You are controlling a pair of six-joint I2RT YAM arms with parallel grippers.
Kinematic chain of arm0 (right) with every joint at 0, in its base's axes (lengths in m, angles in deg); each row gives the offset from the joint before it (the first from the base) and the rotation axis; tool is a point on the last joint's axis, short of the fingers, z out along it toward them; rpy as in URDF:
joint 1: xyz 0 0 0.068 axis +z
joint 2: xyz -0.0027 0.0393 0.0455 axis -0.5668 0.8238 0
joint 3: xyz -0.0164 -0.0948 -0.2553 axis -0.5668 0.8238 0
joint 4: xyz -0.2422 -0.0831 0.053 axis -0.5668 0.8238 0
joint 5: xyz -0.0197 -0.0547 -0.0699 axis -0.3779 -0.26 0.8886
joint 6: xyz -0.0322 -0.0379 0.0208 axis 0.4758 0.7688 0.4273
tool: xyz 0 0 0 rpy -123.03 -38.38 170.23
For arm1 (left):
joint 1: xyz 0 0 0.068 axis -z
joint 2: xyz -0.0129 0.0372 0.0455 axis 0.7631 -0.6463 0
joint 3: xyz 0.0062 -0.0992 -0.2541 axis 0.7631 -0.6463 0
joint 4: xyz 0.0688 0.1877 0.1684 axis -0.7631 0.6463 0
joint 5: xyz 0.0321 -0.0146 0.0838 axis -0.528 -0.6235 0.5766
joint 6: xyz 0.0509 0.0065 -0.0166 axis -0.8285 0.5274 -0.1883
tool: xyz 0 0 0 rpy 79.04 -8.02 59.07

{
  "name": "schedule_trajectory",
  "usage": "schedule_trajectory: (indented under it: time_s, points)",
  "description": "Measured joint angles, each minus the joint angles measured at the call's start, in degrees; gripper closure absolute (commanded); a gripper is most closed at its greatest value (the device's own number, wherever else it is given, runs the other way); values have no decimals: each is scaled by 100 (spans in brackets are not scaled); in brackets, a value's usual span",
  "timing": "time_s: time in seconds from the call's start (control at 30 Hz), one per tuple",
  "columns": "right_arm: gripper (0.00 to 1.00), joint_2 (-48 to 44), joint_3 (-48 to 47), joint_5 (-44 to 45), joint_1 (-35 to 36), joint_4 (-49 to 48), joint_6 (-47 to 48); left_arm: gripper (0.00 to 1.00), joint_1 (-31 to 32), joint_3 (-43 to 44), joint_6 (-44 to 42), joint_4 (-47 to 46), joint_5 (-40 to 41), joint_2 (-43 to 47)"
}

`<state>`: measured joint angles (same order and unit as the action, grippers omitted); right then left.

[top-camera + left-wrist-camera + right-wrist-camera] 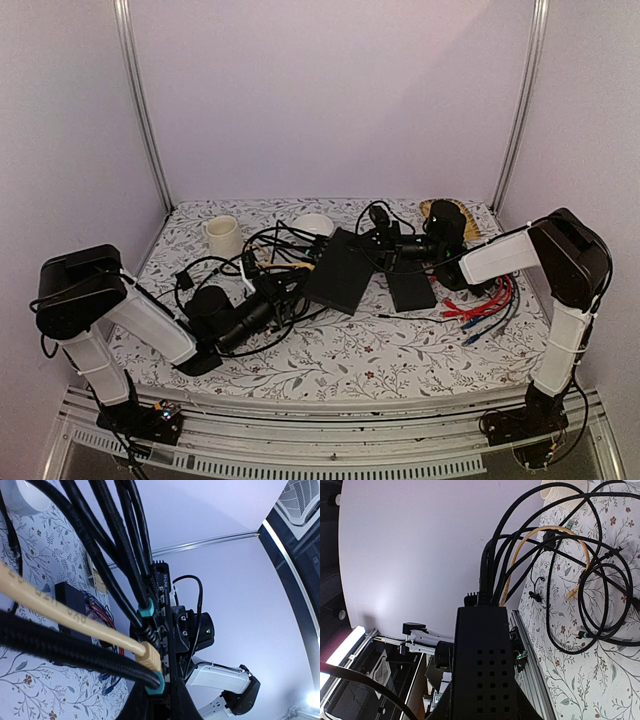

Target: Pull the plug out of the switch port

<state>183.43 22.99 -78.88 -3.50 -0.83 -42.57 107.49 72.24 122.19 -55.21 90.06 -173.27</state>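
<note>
The switch (340, 268) is a flat black box held up off the table, tilted. My right gripper (380, 244) is shut on its far end. In the right wrist view its vented side (487, 670) fills the space between my fingers. Several black cables and one tan cable (60, 610) run into the port edge (162, 592). My left gripper (284, 290) is at that edge, shut on a black-cabled plug (155, 682) with a teal boot, which still sits in its port. The tan plug (150, 657) sits just above it.
A second, shorter black box (410, 290) lies to the right of the switch. Red and blue cables (485, 305) lie beside it. A cream cup (222, 236) and a white bowl (313, 224) stand at the back. Loose black cable coils (600, 605) lie on the floral cloth.
</note>
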Motion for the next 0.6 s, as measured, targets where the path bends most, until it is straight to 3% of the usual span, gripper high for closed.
schedule_trajectory:
  time_s: [0.6]
  points:
    - [99,0,0,4,4,-44,-98,100,116,48,258,15,363,0]
